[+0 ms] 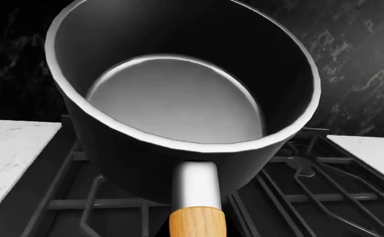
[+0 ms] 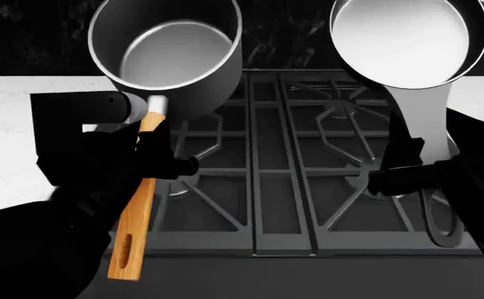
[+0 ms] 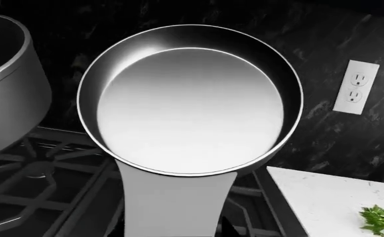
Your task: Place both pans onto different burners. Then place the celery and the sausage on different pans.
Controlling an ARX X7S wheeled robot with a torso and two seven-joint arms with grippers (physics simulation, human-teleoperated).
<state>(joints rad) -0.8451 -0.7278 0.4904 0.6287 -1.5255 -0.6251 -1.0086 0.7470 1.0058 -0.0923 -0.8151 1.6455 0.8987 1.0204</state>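
Note:
My left gripper [image 2: 152, 159] is shut on the orange-brown wooden handle [image 2: 137, 212] of the deep saucepan [image 2: 167, 56], holding it tilted above the stove's back-left burner; the pan also shows in the left wrist view [image 1: 178, 98], empty. My right gripper [image 2: 420, 171] is shut on the long handle of the shallow frying pan [image 2: 408, 40], held above the back-right burner [image 2: 341, 106]; it is empty in the right wrist view [image 3: 188, 103]. The celery's leafy top [image 3: 383, 219] lies on the white counter right of the stove. The sausage is out of view.
The dark stove top [image 2: 266, 187] with black grates lies between white counters at left [image 2: 9, 124] and right [image 3: 323, 197]. A black marble backsplash stands behind, with a white outlet [image 3: 357, 86]. The two pans hang side by side, apart.

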